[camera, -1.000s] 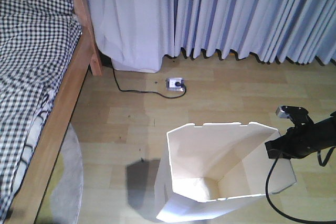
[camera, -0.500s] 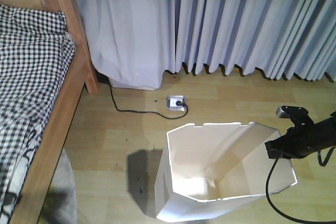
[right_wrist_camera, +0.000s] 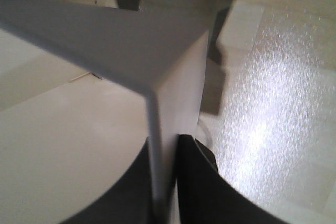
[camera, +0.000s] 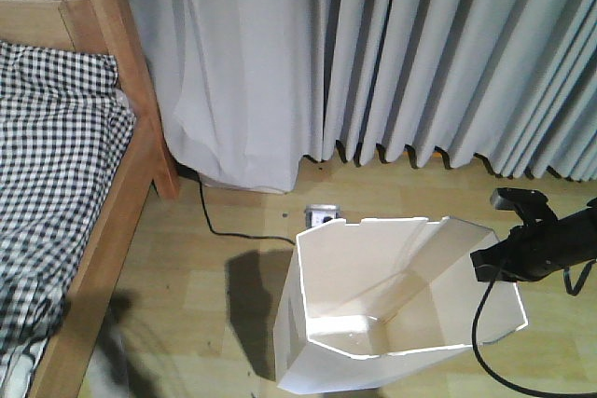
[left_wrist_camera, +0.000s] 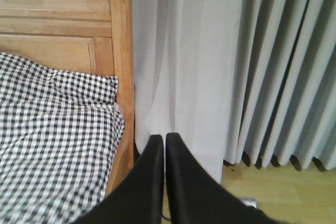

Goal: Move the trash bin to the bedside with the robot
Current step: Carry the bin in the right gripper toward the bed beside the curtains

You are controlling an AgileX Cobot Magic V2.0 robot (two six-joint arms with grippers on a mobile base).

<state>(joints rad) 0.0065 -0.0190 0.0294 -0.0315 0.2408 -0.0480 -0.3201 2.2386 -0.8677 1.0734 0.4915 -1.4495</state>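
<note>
Now the white trash bin [camera: 368,263] is seen held up above the wooden floor [camera: 201,249], close to the grey curtain [camera: 420,53] and a little way off from the bed frame [camera: 117,221] on the left. It is not yet set right beside the bed, so the job is judged to be only partly done. The thin wall at the bin's right rim is pinched by the right gripper [camera: 489,264]. In the right wrist view one black finger [right_wrist_camera: 197,182] is seen outside the wall and the other inside it. This hold is thought to let the bin be carried along as the robot [camera: 560,241] is rolled. The left gripper [left_wrist_camera: 163,140] is held up in the air with its two fingers pressed together and nothing between them; only one arm is thought to be needed for so light a bin. It is pointed toward the checked bedding [left_wrist_camera: 52,140] and the bed post [left_wrist_camera: 121,51]. A small white thing on the floor behind the bin may be a power strip [camera: 322,215]
</note>
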